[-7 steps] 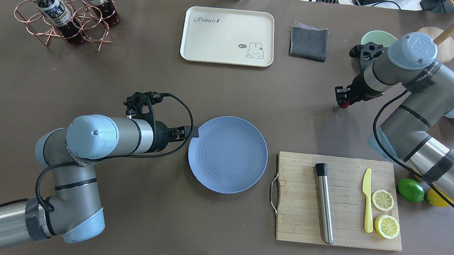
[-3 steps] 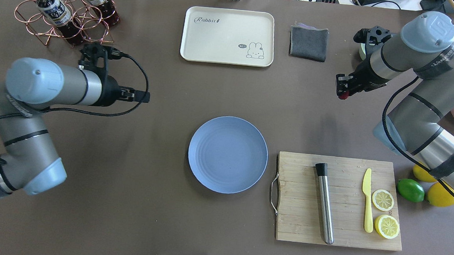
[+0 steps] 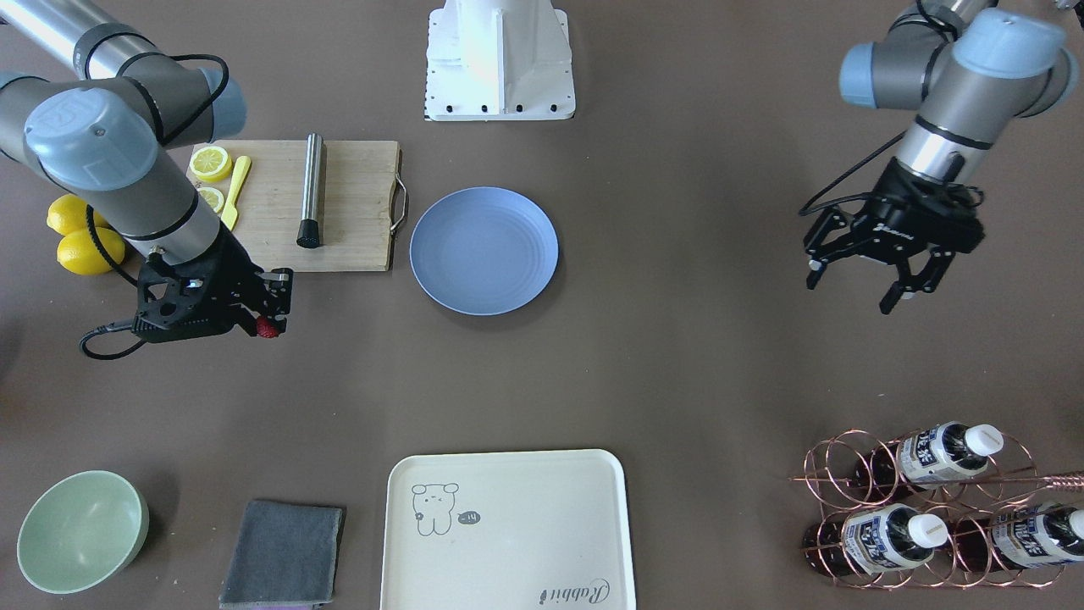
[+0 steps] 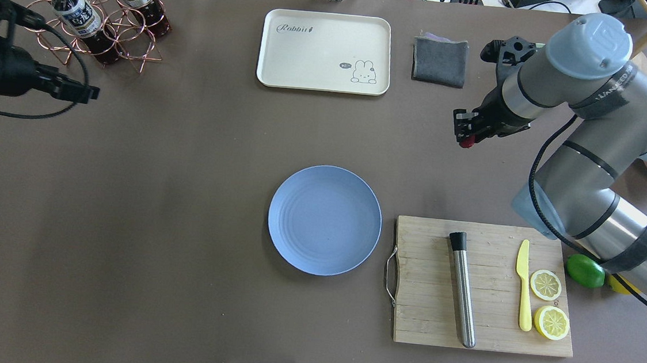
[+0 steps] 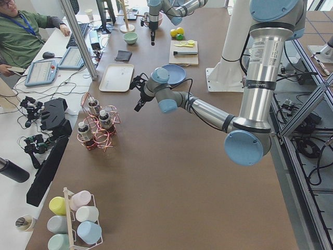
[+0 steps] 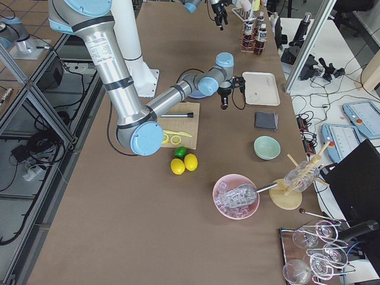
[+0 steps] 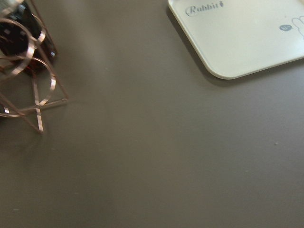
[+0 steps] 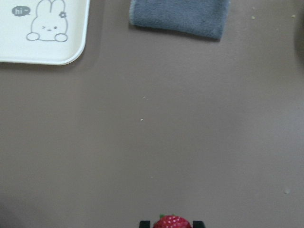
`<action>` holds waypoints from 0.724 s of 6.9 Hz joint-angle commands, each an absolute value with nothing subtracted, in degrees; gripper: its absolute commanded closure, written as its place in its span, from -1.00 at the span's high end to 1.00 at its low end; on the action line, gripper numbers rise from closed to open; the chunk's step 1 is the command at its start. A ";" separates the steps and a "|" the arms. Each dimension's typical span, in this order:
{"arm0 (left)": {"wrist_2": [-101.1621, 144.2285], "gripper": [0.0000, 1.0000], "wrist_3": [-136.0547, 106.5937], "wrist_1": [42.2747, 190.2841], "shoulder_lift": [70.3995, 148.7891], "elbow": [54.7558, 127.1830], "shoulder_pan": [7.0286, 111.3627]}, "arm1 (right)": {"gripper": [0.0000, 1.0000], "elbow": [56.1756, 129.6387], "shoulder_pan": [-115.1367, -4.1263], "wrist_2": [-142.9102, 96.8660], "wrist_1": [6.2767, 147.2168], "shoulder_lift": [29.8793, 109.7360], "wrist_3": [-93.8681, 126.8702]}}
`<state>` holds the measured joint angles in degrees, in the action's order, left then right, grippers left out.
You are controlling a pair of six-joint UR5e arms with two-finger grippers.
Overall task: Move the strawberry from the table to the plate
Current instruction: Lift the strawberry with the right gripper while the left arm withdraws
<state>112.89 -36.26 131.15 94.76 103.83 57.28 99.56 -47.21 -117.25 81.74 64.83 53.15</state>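
Note:
The strawberry (image 4: 465, 142) is small, red and bumpy, and my right gripper (image 4: 465, 136) is shut on it. It hangs above the brown table (image 4: 183, 205), to the right of and beyond the light blue plate (image 4: 324, 220), which holds nothing. The front-facing view shows the same strawberry (image 3: 267, 327) at the right gripper (image 3: 269, 318), left of the plate (image 3: 483, 251). In the right wrist view the strawberry (image 8: 172, 222) sits between the fingers at the bottom edge. My left gripper (image 3: 851, 295) is open and holds nothing, far from the plate near the bottle rack.
A cream tray (image 4: 325, 52) and a grey cloth (image 4: 440, 61) lie at the far side. A wooden cutting board (image 4: 429, 305) with a metal rod, yellow knife and lemon slices sits right of the plate. A lime (image 4: 585, 271), a bottle rack (image 4: 94, 13) and a green bowl (image 3: 82, 529) stand at the edges.
My left arm has swung away from the plate to the table's left edge by the bottle rack. My right gripper, still shut on the strawberry, has moved left.

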 commanded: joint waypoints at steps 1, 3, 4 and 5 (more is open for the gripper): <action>118.12 0.95 -32.37 134.03 91.93 100.92 65.89 | -1.00 103.70 -40.46 -111.20 90.58 58.40 59.81; 127.64 0.95 -20.18 130.02 92.20 93.64 75.18 | -1.00 103.54 -33.34 -105.58 91.14 53.63 64.23; 128.92 0.95 -13.25 123.03 92.11 93.08 79.32 | -1.00 103.10 -30.27 -103.56 91.14 52.74 64.42; 130.15 0.95 -5.96 116.26 92.11 93.25 83.11 | -1.00 102.75 -26.75 -100.14 91.06 51.95 66.77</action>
